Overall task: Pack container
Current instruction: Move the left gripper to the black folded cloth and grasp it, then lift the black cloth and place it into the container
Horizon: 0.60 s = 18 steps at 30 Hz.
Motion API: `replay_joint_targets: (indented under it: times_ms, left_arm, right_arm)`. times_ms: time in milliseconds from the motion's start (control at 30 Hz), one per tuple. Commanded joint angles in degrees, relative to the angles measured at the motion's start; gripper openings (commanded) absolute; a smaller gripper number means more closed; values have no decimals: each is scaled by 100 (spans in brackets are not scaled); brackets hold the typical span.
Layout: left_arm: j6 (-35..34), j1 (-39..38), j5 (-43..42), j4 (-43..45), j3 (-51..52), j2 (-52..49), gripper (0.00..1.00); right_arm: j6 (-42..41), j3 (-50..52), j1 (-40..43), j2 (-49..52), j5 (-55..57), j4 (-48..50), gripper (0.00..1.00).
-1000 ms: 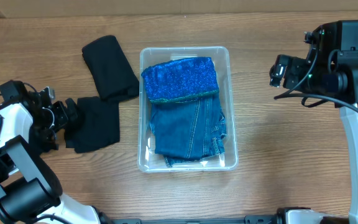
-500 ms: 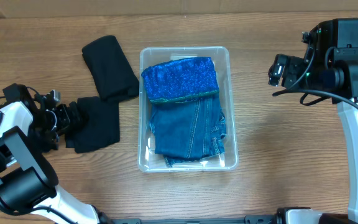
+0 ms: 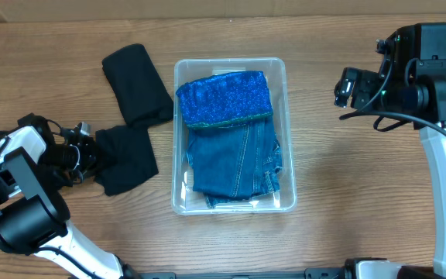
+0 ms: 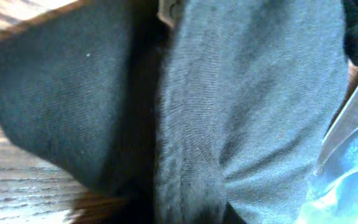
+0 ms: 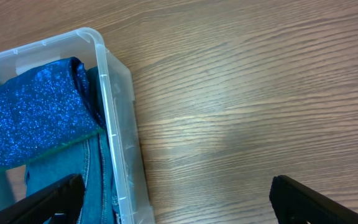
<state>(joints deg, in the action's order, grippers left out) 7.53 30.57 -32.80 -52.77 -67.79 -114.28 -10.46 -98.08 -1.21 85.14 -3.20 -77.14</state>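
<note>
While the left gripper (image 3: 90, 153) is clamping the black garment (image 3: 126, 159) just left of the container (image 3: 231, 63), which is already holding jeans (image 3: 235, 167), it's wanting a high lift over the side; the right gripper (image 5: 178, 183) is hanging open, well apart.

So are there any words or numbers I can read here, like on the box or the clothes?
None can be read: no words, numbers or logos show on the container, the sparkly blue cloth, the jeans or the black clothes.
</note>
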Motion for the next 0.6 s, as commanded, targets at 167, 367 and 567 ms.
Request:
replay_joint_targets:
  times_ms: [167, 367, 567]
  left_arm:
    - [205, -59, -765, -264, -79, 122, 4]
    - [256, -98, -1084, -717, -286, 1327, 4]
    - [365, -553, -1377, -1032, -444, 3180, 4]
  right_arm:
    - [0, -13, 7, -15, -35, 31, 100]
    - [0, -13, 7, -15, -33, 31, 100]
    - [0, -13, 7, -15, -33, 35, 100]
